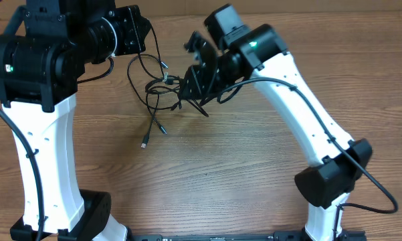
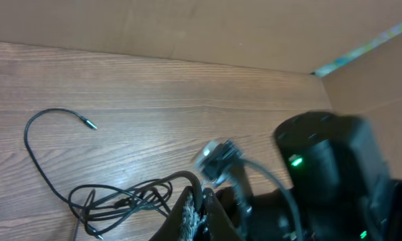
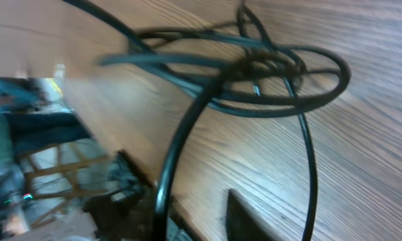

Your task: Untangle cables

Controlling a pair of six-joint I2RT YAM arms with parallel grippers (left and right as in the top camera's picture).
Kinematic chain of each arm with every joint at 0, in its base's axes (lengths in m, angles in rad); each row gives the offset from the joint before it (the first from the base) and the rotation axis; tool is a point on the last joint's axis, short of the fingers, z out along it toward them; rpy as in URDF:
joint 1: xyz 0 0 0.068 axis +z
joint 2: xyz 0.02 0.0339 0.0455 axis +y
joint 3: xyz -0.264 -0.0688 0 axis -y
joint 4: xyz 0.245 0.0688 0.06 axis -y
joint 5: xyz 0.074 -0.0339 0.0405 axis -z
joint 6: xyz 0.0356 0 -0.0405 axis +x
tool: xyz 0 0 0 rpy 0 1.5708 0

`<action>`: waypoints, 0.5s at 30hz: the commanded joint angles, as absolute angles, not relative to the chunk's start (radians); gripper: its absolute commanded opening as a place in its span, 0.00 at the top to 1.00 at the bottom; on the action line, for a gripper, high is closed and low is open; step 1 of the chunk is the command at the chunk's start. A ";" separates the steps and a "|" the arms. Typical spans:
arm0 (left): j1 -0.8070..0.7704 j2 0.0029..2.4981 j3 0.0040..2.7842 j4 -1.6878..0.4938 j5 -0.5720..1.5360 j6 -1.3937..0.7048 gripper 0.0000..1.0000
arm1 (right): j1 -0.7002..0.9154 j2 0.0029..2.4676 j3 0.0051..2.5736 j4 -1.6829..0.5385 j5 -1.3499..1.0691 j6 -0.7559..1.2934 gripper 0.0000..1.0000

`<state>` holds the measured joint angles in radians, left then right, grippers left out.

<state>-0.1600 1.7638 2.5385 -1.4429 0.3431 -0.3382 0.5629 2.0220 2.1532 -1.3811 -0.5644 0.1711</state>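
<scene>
Tangled black cables [image 1: 162, 82] on a wooden surface [image 1: 221, 167]. Left claw [image 2: 201, 211] pinches one strand shut. Right claw [image 1: 195, 94] is amid the tangle, its grip unclear.

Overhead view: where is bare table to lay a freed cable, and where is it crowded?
Bare table lies front centre, between the left arm and the right arm, below the loose plug ends. Another bare patch lies outside the right arm. Crowded: far centre, where the cables tangle.
</scene>
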 commanded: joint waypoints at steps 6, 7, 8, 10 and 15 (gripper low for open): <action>-0.028 1.779 2.548 -1.433 0.215 -0.344 0.96 | 0.484 2.028 2.320 -1.436 -0.377 0.286 0.96; -0.006 1.787 2.548 -1.434 0.190 -0.343 0.96 | 0.447 2.015 2.401 -1.460 -0.414 0.288 0.96; 0.004 1.789 2.548 -1.435 0.178 -0.341 0.96 | 0.431 2.010 2.436 -1.471 -0.431 0.288 0.96; 0.034 1.803 2.548 -1.436 0.148 -0.331 0.96 | 0.373 1.991 2.551 -1.509 -0.492 0.288 0.96; 0.096 1.856 2.548 -1.452 0.111 -0.265 0.96 | 0.258 1.952 2.798 -1.652 -0.532 0.289 0.96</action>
